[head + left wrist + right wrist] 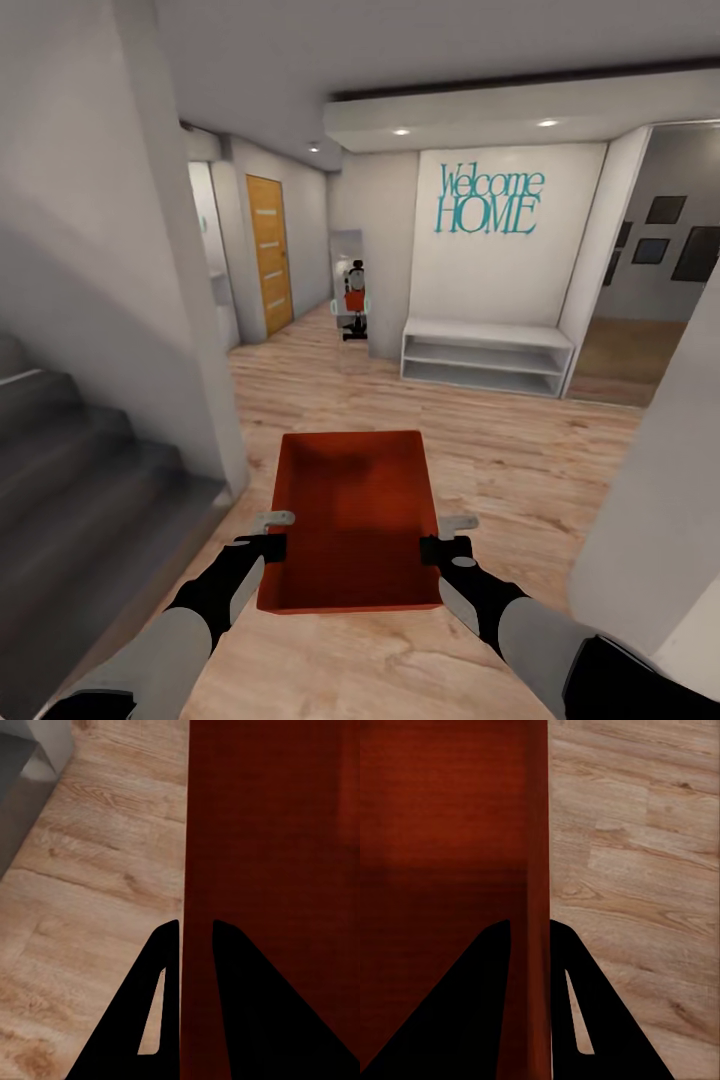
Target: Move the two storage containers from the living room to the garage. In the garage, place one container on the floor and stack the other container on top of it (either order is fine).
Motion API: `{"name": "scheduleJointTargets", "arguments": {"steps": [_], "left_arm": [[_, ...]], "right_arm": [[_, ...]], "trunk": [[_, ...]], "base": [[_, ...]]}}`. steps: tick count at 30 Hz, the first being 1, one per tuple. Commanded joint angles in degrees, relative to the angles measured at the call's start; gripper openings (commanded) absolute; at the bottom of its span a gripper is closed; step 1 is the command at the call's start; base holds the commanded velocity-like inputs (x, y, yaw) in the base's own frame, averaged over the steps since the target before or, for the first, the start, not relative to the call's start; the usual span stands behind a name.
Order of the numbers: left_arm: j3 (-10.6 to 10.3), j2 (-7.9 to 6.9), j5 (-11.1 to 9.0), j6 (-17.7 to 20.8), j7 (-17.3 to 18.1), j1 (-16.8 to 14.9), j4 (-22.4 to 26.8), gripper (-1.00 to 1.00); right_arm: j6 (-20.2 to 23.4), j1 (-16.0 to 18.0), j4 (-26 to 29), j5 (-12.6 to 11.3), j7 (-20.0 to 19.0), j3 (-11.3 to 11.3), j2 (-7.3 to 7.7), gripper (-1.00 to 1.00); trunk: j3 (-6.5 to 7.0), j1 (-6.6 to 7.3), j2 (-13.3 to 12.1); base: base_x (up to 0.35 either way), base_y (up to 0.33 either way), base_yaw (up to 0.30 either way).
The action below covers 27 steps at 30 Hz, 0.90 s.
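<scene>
Orange-red storage container [352,520], frame centre, is pinched by left gripper [272,535] and right gripper [443,537] on opposite walls; garage not yet reached, stacking undone.

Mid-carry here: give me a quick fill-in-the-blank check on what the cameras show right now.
1. The storage container is held by ____ hands, the left hand and right hand, each on a side wall.
2. The teal lettering on the white wall reads "Welcome ____".
3. Under the container lies light ____ plank flooring.
4. The grey stairs are on the robot's ____ side.

Missing words: both; HOME; wood; left
</scene>
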State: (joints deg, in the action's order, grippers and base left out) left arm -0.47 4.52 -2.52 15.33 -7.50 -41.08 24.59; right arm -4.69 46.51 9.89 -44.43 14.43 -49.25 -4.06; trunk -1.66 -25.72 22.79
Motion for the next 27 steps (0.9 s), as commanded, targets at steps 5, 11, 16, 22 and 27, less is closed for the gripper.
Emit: {"name": "scheduleJointTargets", "arguments": {"steps": [5,11,16,22,27], "left_arm": [[0.1,-0.04,0.05,0.35,-0.65,-0.05,0.12,-1.0],[0.03,-0.04,0.13,0.32,-1.06,-0.05,0.51,-1.0],[0.03,-0.04,0.14,0.32,-1.11,-0.05,0.54,-1.0],[0.05,-0.04,0.15,0.32,-0.99,-0.05,0.3,-1.0],[0.05,-0.04,0.15,0.32,-0.72,-0.05,0.19,-1.0]], "right_arm": [[-0.4,0.07,-3.39,-0.13,0.69,-0.32,1.24,-1.0],[-0.4,0.07,-3.39,-0.13,0.69,-0.31,1.33,-1.0],[-0.4,0.07,-3.39,-0.13,0.69,-0.32,1.33,-1.0],[-0.4,0.07,-3.39,-0.13,0.69,-0.32,1.34,-1.0],[-0.4,0.07,-3.39,-0.13,0.69,-0.31,1.34,-1.0]], "trunk": [[-0.13,-0.07,0.13],[-0.13,-0.07,0.13],[-0.13,-0.07,0.13],[-0.13,-0.07,0.13],[-0.13,-0.07,0.13]], "base": [[0.32,0.0,0.0],[0.121,0.0,0.0],[0.006,0.0,0.0],[0.082,0.0,0.0],[0.28,0.0,0.0]]}}
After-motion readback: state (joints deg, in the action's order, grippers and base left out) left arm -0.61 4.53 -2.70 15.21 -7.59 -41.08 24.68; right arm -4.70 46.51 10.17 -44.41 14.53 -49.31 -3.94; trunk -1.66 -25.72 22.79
